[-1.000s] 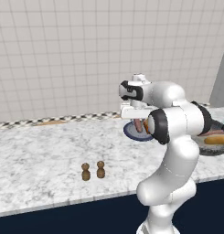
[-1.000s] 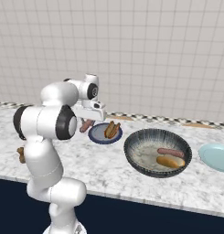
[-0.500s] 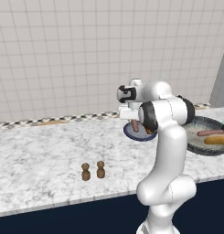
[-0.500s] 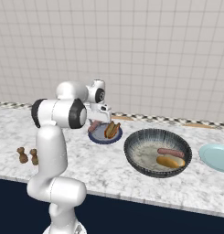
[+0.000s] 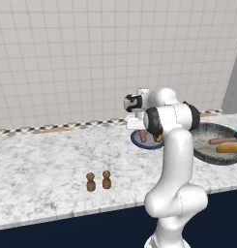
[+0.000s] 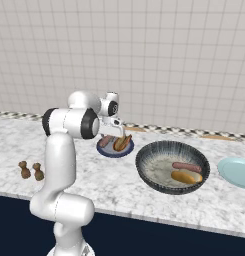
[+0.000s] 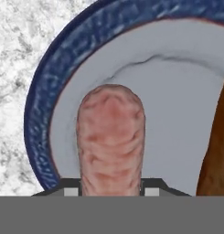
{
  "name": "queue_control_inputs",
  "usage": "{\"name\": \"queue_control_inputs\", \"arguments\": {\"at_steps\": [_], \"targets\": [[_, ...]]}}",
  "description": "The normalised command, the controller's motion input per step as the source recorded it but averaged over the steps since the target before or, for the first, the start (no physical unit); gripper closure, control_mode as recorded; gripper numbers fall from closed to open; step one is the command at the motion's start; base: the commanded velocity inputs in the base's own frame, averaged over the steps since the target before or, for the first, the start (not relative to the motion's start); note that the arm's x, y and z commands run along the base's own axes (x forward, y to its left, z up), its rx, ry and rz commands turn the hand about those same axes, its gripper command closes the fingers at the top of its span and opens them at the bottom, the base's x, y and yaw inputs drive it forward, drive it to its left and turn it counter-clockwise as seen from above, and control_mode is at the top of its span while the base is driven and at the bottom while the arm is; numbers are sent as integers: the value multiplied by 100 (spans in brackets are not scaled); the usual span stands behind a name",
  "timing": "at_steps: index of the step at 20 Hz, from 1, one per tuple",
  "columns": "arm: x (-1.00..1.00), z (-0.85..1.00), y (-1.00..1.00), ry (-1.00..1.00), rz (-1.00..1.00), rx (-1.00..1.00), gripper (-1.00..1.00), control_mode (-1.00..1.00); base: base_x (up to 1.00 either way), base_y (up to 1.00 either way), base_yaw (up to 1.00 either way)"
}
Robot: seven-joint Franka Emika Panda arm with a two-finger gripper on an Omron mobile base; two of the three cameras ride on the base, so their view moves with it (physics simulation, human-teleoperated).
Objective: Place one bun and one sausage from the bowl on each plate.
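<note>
The fingers (image 7: 111, 189) are gripping a pink sausage (image 7: 110, 141) over the dark navy plate (image 6: 115, 150), beside a bun (image 6: 123, 143) lying there. On the worktop (image 6: 119, 182), the bowl (image 6: 172, 166) is holding another sausage (image 6: 186, 166) and bun (image 6: 186, 177), with the light blue plate (image 6: 236, 172) sitting beyond it.

Light is even and fairly bright in all three views, with no single source to pick out. The pale tiled wall (image 5: 66, 58) shows no glare. Shadows are soft and faint: a slight dark patch lies under the two small brown wooden shakers (image 5: 98, 181) on the speckled white marble surface (image 5: 42, 164), and the inside of the large dark grey ribbed bowl (image 6: 172, 167) is gently shaded. Edges look rendered, a little jagged. In the hand view the pink sausage (image 7: 110, 141) and the navy plate rim (image 7: 45, 87) appear coarse and pixelated; straight lines stay straight at the borders.
</note>
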Motion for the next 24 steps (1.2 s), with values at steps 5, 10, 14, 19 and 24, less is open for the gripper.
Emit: {"name": "queue_control_inputs", "arguments": {"at_steps": [5,10,14,19,24], "targets": [[0,0,0,-1,0,0,-100,-100,0,0,0],[-11,0,0,-5,0,0,-100,-100,0,0,0],[-94,4,0,-51,0,0,-100,-100,0,0,0],[-100,57,3,-60,0,0,-100,-100,0,0,0],[-97,100,0,-9,-1,0,-100,-100,0,0,0]]}}
